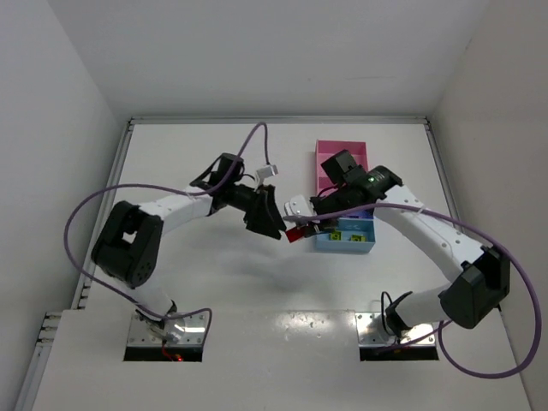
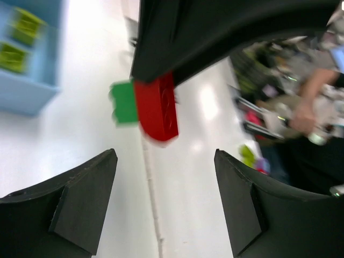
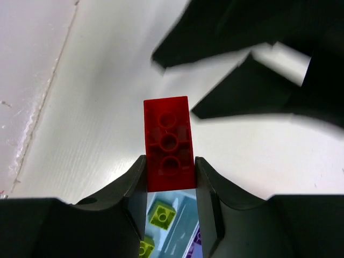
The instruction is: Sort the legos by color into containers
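Red rectangular plastic brick [image 3: 168,144], glossy and hard-edged, is clamped across its short sides between the black curved fingers [image 3: 129,188] of the right gripper [image 3: 169,167], with most of its length projecting beyond the fingertips. Its exposed face shows three round tubes in a row. In the left wrist view, a smaller green plastic brick [image 2: 124,102] is joined flush to one face of the red brick. The pair is held in the air above the smooth white table [image 1: 214,300], just beside the left wall of the light-blue open-topped plastic compartment [image 1: 347,248]. That compartment contains several yellow-green studded bricks [image 3: 161,215]. Matte pink compartments [image 1: 325,151] adjoin it on the far side of the tray. The left gripper [image 2: 165,174] faces the red brick at close range, its two matte black wedge-shaped fingers [image 2: 86,199] spread wide apart and clear of the brick. A purple sheathed cable [image 1: 86,205] loops beside the left arm.
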Available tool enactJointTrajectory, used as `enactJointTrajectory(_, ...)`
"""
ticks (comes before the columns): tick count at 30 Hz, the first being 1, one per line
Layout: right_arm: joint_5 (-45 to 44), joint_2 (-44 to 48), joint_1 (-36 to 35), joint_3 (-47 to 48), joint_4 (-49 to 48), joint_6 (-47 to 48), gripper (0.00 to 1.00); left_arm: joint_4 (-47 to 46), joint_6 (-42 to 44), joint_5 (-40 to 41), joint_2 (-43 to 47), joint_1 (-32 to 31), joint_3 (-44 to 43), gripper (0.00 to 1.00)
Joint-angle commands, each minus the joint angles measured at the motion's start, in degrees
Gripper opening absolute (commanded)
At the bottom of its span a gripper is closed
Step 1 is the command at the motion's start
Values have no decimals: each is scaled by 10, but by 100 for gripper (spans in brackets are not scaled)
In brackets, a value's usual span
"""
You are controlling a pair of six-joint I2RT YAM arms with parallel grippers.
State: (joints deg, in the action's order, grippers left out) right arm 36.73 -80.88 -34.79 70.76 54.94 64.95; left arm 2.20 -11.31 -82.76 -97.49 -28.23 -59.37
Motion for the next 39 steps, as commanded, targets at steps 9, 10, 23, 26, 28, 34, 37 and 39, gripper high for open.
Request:
enactJointTrajectory(9, 198, 41, 106, -97, -329, -570, 15, -160, -40, 246, 308, 189, 214, 79)
enactJointTrajectory(10, 223, 33, 112, -103, -404, -670, 15, -160, -40, 262, 320, 196, 221, 79)
enactJointTrajectory(23, 281, -64, 154, -162, -927, -1247, 15, -558, -365, 145, 246, 197, 245, 79)
enactJointTrajectory(26, 276, -81, 159, -167, -984, -1309, 15, -624, -435, 127, 197, 179, 211, 79)
enactJointTrajectory(28, 270, -88, 159, -167, -1006, -1335, 15, -624, -441, 127, 182, 170, 184, 79)
enactJointTrajectory(34, 270, -100, 159, -162, -1001, -1346, 15, -684, -492, 114, 137, 141, 153, 79)
enactJointTrajectory(37, 270, -105, 159, -162, -1001, -1351, 15, -689, -492, 114, 136, 129, 147, 79)
enactJointTrajectory(39, 270, -112, 159, -162, -1001, -1356, 15, -689, -492, 109, 131, 122, 147, 79)
